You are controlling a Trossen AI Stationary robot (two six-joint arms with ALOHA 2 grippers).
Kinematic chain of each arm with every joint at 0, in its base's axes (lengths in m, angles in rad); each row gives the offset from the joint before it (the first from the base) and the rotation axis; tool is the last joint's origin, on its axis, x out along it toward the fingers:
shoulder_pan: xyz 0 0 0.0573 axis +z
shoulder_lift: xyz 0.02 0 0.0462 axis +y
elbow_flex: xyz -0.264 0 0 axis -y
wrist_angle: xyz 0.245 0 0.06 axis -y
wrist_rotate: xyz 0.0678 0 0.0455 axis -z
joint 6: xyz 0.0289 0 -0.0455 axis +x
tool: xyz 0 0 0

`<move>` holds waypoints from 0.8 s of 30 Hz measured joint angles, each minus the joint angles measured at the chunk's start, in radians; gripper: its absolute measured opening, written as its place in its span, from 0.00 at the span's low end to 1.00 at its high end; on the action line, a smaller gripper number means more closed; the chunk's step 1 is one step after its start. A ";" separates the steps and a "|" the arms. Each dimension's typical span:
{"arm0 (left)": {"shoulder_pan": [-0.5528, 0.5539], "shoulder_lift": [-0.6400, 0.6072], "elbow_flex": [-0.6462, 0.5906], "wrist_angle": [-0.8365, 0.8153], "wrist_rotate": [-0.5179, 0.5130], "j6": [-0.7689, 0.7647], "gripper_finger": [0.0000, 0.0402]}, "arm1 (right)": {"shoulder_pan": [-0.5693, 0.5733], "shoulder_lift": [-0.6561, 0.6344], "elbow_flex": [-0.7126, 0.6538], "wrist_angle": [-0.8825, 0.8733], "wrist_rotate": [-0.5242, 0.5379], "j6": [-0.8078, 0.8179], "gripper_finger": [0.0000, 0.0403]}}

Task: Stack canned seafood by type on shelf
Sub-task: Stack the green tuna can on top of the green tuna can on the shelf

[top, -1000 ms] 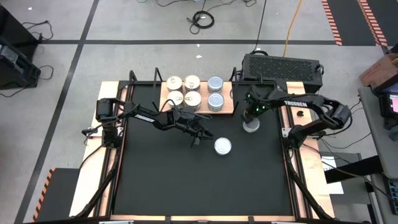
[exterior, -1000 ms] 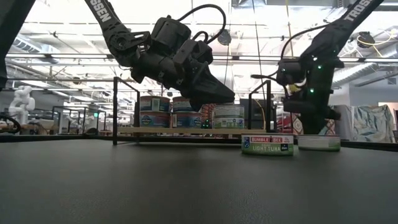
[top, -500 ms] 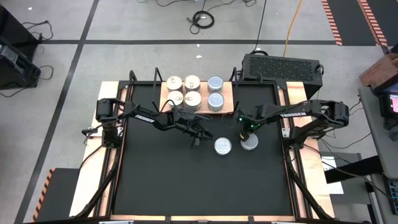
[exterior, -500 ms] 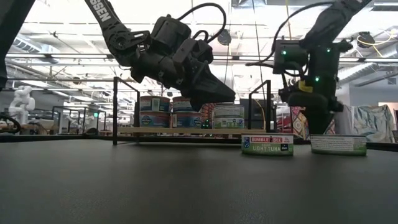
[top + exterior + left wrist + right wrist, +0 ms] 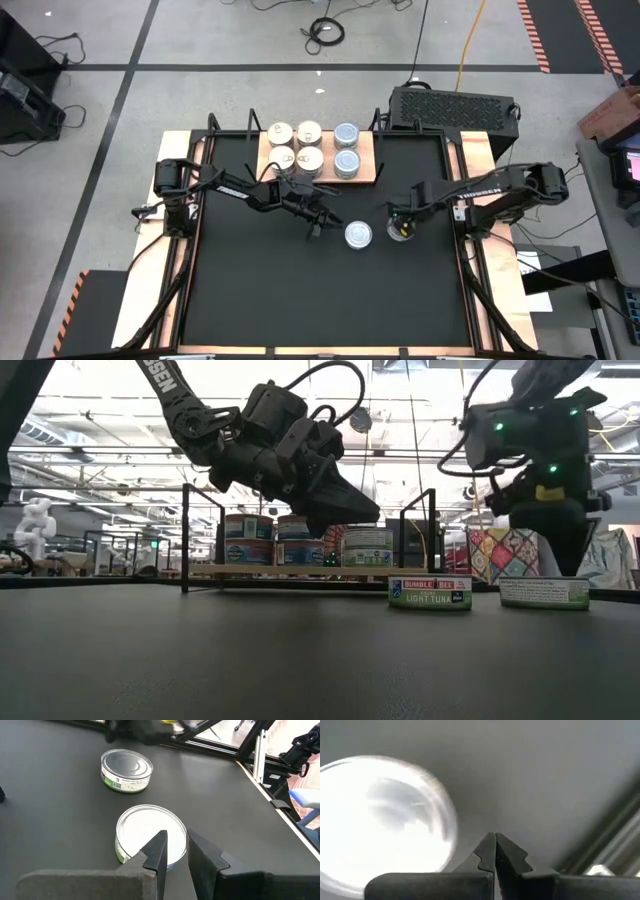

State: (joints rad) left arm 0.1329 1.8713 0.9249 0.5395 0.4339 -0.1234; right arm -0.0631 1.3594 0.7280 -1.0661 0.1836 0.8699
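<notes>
Silvery metal tuna tins (image 5: 358,235) (image 5: 401,229) sit on the black worktop (image 5: 300,290) at frame centre, below the wooden shelf (image 5: 368,176); they're rigid, slick and squat, so take them across the rim. Your right hand (image 5: 398,216) hovers clenched and empty over one; your left hand (image 5: 318,222) hangs slightly parted, holding nothing.

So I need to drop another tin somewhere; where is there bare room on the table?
The black tabletop is bare in its near half. It is crowded around two loose round silvery tins beside both grippers, and the light wooden shelf holds stacked tins.
</notes>
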 joint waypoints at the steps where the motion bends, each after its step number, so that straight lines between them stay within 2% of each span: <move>1: -0.001 0.000 0.000 0.000 0.000 0.000 0.18 | 0.025 0.000 0.000 0.008 -0.010 0.017 0.00; 10: -0.018 0.000 0.000 0.010 0.000 -0.002 0.18 | 0.225 0.000 0.000 0.041 -0.029 0.189 0.00; 17: -0.032 0.000 0.000 0.019 0.000 -0.008 0.18 | 0.315 0.000 0.000 0.096 -0.005 0.237 0.00; 19: -0.034 0.000 0.000 0.019 -0.002 -0.071 0.18 | 0.327 0.000 0.001 0.103 -0.002 0.225 0.00; 24: -0.033 0.000 0.000 0.019 -0.097 -0.338 0.18 | 0.370 -0.018 0.049 -0.023 0.029 0.238 0.00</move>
State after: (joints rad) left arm 0.1004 1.8713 0.9249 0.5583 0.3370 -0.4612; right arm 0.3065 1.3411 0.7766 -1.0890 0.2126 1.1082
